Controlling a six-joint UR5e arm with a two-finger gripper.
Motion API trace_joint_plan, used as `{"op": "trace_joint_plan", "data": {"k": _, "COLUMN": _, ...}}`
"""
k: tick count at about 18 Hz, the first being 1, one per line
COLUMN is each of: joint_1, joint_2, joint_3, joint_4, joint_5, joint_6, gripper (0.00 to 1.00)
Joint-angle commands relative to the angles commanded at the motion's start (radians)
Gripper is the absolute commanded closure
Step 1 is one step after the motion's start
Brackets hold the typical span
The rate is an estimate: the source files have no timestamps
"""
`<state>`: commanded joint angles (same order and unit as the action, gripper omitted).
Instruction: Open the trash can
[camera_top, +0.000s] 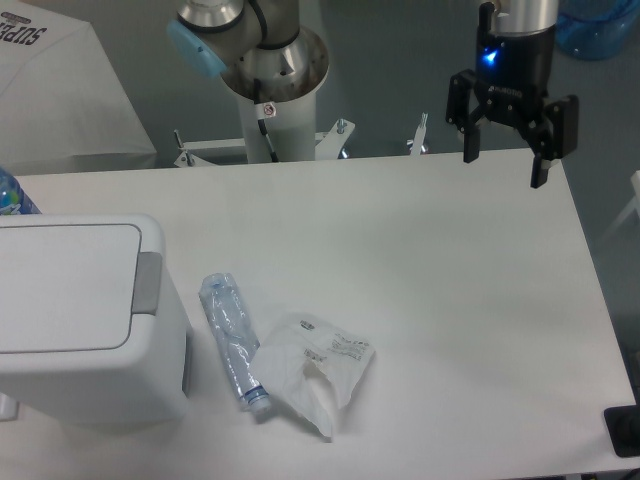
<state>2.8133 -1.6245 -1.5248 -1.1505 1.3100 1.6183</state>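
Note:
The trash can (80, 320) is a large white boxy bin at the left front of the table, with its flat lid (65, 285) down and a small grey push tab (148, 283) on its right edge. My gripper (505, 170) hangs open and empty above the table's far right corner, far from the bin.
A crushed clear plastic bottle (231, 340) lies just right of the bin, with a crumpled white wrapper (312, 370) next to it. The robot base (270, 90) stands behind the table's far edge. A blue-labelled bottle (12, 195) peeks in at the left edge.

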Motion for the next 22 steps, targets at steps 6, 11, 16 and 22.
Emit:
{"op": "trace_joint_plan", "data": {"k": 6, "joint_1": -0.002, "joint_2": 0.0, "joint_3": 0.005, "joint_4": -0.002, "joint_5": -0.002, "joint_6": -0.012, "gripper": 0.0}}
{"op": "trace_joint_plan", "data": {"k": 11, "joint_1": -0.07, "joint_2": -0.009, "joint_3": 0.012, "joint_4": 0.0, "joint_5": -0.034, "joint_6": -0.185, "gripper": 0.0}}
{"op": "trace_joint_plan", "data": {"k": 16, "joint_1": -0.116, "joint_2": -0.014, "joint_3": 0.009, "joint_4": 0.017, "joint_5": -0.084, "joint_6": -0.322, "gripper": 0.0}}
{"op": "trace_joint_plan", "data": {"k": 22, "joint_1": -0.21, "joint_2": -0.023, "joint_3": -0.006, "joint_4": 0.087, "joint_5": -0.083, "joint_6": -0.638, "gripper": 0.0}}
